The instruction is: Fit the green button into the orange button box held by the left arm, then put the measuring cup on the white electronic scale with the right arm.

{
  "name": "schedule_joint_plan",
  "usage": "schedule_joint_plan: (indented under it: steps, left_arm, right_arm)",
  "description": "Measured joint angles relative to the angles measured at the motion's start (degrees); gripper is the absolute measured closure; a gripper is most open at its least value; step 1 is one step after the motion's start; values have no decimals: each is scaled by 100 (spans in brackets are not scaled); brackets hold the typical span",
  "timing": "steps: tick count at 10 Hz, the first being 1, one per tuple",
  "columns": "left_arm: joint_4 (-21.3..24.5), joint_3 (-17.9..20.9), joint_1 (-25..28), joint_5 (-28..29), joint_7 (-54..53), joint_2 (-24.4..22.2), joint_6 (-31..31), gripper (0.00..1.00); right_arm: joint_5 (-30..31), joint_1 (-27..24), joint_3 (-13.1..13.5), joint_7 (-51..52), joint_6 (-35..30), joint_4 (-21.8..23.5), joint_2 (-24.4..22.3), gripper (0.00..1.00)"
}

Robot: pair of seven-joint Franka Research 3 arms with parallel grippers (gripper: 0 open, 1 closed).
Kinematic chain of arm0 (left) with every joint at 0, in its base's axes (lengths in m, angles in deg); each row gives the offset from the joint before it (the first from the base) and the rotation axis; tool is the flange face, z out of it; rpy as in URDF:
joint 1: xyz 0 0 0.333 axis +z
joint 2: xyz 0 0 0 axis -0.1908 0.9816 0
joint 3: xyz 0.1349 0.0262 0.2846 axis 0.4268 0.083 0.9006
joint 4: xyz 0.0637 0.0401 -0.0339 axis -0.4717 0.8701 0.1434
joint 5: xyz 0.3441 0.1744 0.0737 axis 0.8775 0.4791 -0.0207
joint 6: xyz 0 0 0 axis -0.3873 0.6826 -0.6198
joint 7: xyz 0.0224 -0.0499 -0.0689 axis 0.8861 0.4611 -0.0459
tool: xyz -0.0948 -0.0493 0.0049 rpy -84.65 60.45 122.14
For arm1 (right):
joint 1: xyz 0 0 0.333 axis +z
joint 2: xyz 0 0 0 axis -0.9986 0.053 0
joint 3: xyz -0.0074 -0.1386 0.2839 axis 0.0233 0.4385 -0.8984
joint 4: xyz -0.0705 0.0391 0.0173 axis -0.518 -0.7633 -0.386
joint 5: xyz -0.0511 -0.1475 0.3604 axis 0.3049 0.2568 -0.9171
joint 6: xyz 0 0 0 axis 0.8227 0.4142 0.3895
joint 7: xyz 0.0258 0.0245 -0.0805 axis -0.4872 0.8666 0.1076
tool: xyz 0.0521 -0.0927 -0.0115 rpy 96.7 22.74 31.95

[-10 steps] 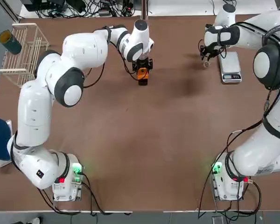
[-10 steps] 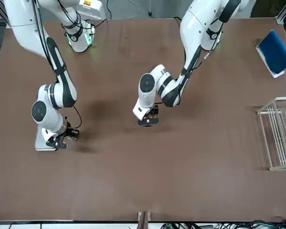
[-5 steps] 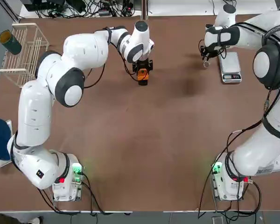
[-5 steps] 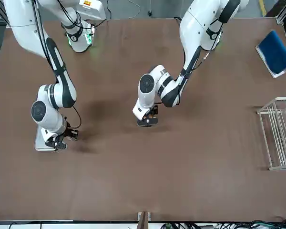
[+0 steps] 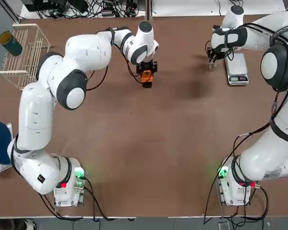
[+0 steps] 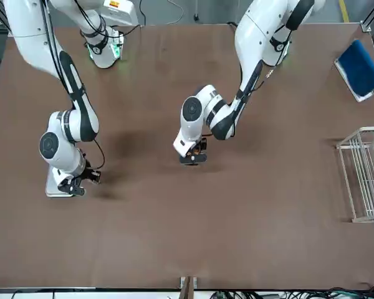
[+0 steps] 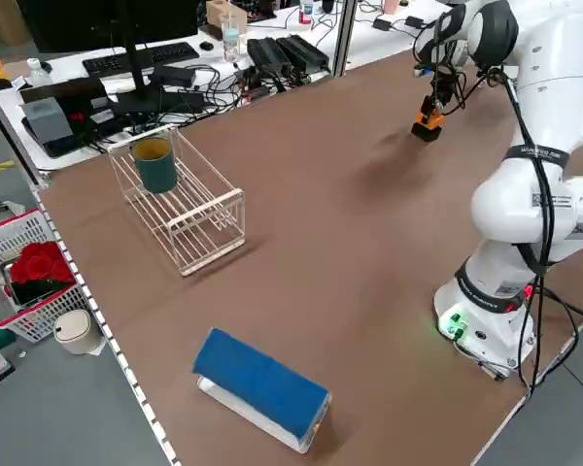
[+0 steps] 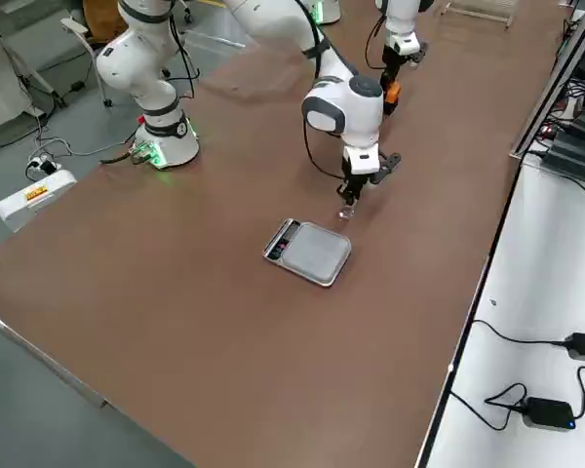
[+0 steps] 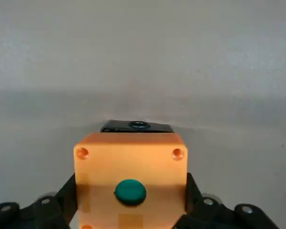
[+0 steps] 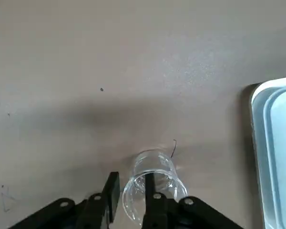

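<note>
The left gripper [image 9: 128, 217] clamps the orange button box [image 9: 130, 179], green button [image 9: 130, 192] seated. The right gripper [image 10: 128, 191], fingers narrowly apart, straddles the measuring cup [image 10: 154, 186] wall; it should grip firmly, then lift straight before crossing to the white electronic scale [image 5: 237, 69].

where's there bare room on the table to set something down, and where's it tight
The widest bare stretch is the middle of the table, between the two arm bases. It is tight at the far edge: the left gripper holds the orange button box, and the right gripper is on the measuring cup beside the white electronic scale. The wire rack fills the far left corner.
</note>
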Motion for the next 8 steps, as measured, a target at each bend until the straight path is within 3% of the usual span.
schedule_joint_plan:
  steps: [5, 7, 8]
  left_arm:
    - [-6, 0, 0, 0, 0, 0, -4, 14]
    - [-7, 0, 0, 0, -1, 1, -4, 10]
    - [-9, 0, 0, 0, -1, 0, -4, 4]
  right_arm:
    - [0, 0, 0, -1, 8, 0, 8, 82]
    - [0, 0, -1, -1, 11, 0, 11, 88]
    - [0, 0, -3, -1, 12, 0, 14, 89]
